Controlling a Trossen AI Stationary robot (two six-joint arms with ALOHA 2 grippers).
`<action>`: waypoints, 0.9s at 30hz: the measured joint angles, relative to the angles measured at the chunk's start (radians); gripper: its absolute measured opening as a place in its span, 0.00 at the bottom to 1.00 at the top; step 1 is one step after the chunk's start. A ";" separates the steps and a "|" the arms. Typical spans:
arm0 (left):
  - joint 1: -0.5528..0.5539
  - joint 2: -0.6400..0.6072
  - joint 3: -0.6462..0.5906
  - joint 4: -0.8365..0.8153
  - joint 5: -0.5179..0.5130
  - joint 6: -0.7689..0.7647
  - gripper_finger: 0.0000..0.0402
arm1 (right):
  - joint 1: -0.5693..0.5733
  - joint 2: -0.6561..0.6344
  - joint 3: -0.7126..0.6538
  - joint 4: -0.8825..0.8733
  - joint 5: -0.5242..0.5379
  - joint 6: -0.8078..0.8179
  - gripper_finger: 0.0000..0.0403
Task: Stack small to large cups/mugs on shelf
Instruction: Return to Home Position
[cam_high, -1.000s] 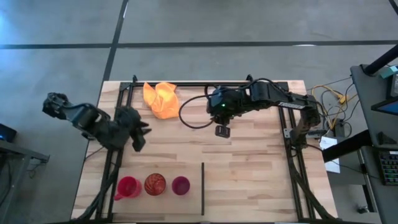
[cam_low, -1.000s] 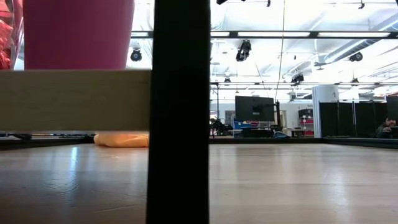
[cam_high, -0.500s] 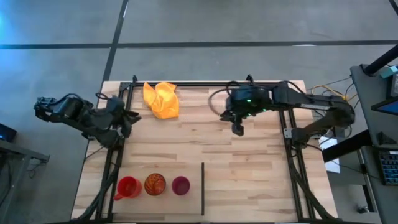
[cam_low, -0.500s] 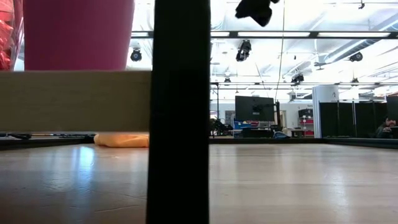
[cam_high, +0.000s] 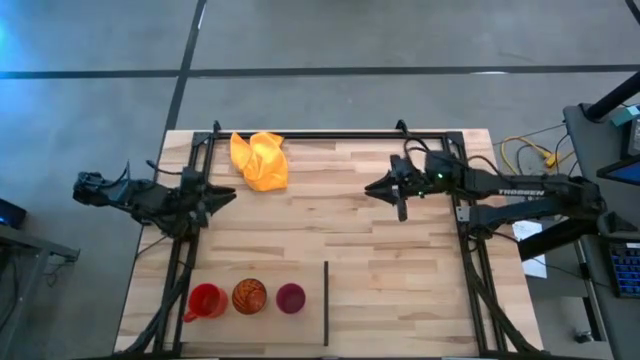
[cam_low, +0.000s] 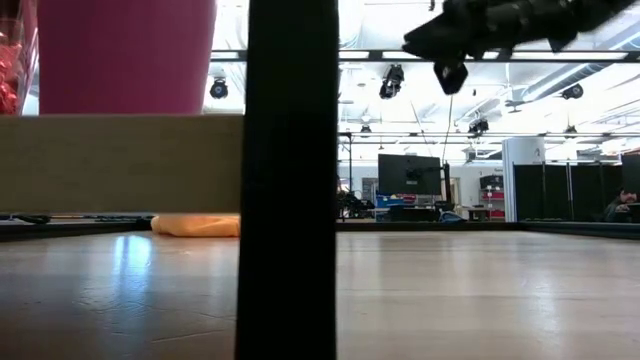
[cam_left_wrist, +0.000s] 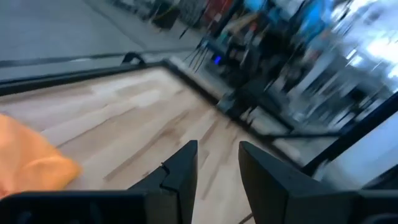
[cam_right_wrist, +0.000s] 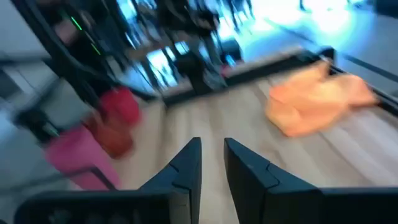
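Three cups stand upright in a row on the shelf board at the table's near left: a red mug with a handle, a see-through orange tumbler and a small magenta cup, which also shows in the low view. My left gripper hovers at the table's left side, empty, its fingers a narrow gap apart in the left wrist view. My right gripper hovers at the far right, empty, its fingers also a narrow gap apart.
A yellow-orange cloth lies crumpled at the table's far left. A black upright post stands at the shelf's right end. Black frame rails run along the table's far, left and right sides.
My right gripper has drawn back toward the table's right edge and turned level. My left gripper has drawn back toward the left and far edges, away from the cups. The three cups have kept still.
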 joint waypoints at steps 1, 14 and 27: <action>0.000 -0.033 -0.013 0.016 0.000 -0.002 0.25 | -0.007 -0.011 -0.043 0.082 -0.014 0.041 0.16; 0.000 -0.213 -0.015 0.023 0.021 0.158 0.26 | -0.017 -0.159 -0.224 0.248 -0.063 0.261 0.16; 0.000 -0.202 -0.019 0.022 0.022 0.190 0.26 | -0.017 -0.427 -0.306 0.159 -0.056 0.166 0.16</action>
